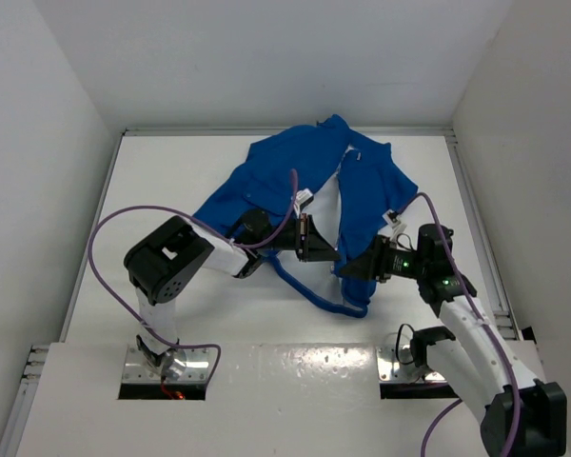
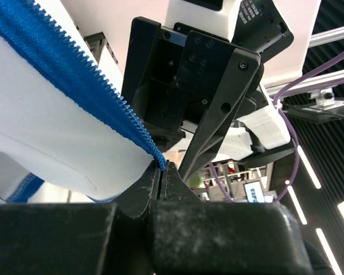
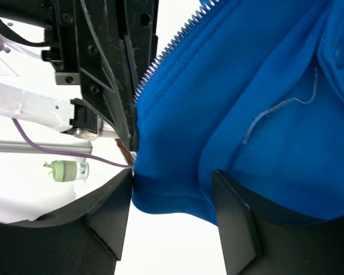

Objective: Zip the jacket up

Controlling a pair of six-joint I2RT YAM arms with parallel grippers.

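Top external: jacket [image 1: 362, 190] lies open on bench [image 1: 171, 162], zipper axis running from collar [image 1: 338, 126] toward both arms. At hem end farthest from collar, left claw [image 2: 162, 172] pinched shut on zipper tape [image 2: 74, 63]. Beside it, right claw [image 3: 172, 189] straddles opposite hem, clamping unclear.

The left pincer [image 2: 161, 172] grips the zipper edge [image 2: 103, 86] of the jacket [image 2: 40, 132], jaws together.

Overhead view from near side, wrist views close-up, facing each other across jacket [image 1: 262, 181]
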